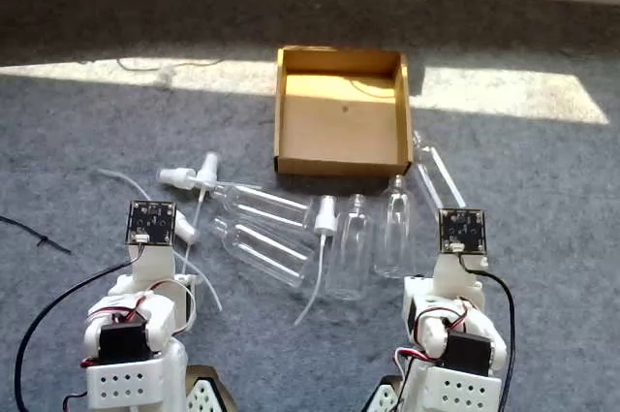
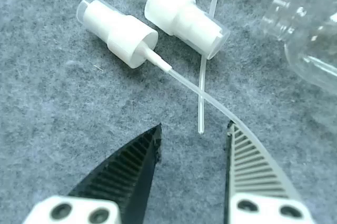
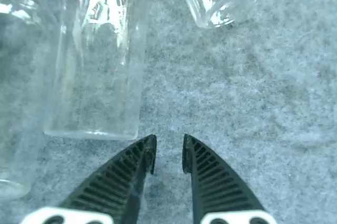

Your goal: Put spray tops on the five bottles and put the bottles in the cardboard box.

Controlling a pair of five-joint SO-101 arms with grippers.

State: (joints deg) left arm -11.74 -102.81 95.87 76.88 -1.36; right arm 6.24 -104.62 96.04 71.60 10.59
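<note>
While both arms are sitting at the near edge of the grey carpeted worktop (image 1: pixel 552 257), the cardboard box (image 1: pixel 341 166) is lying at the far middle, mouth up, its floor showing bare.

Five clear bottles are lying on their sides outside the box:
- A slanted bottle (image 1: pixel 254 204) and a second slanted bottle (image 1: pixel 260 249) are lying side by side, left of centre.
- A left middle bottle (image 1: pixel 354 242) and a right middle bottle (image 1: pixel 392 228) are pointing their necks toward the box.
- A fifth bottle (image 1: pixel 436 174) is lying just beside the box's right wall.

Spray tops are lying loose:
- One spray top (image 1: pixel 325 215) is lying between the slanted bottles and the left middle bottle, with its tube trailing toward the near edge.
- Four more are lying left of the slanted bottles.

Left tool (image 2: pixel 194 128): its fingers are half open, gripping nothing, and are hovering over bare carpet near two of those tops, a nearer top (image 2: pixel 118 31) and a farther top (image 2: pixel 184 10). The nearer top's dip tube (image 2: pixel 210 103) is running past the outer edge of the white finger (image 2: pixel 253 166). An open bottle neck (image 2: pixel 287 18) is showing beyond the tops.

Right tool (image 3: pixel 169 139): its fingers are parted by a narrow gap with nothing between them. The tips are sitting just beside the flat base of a bottle, while two other bottles are flanking it.
</note>
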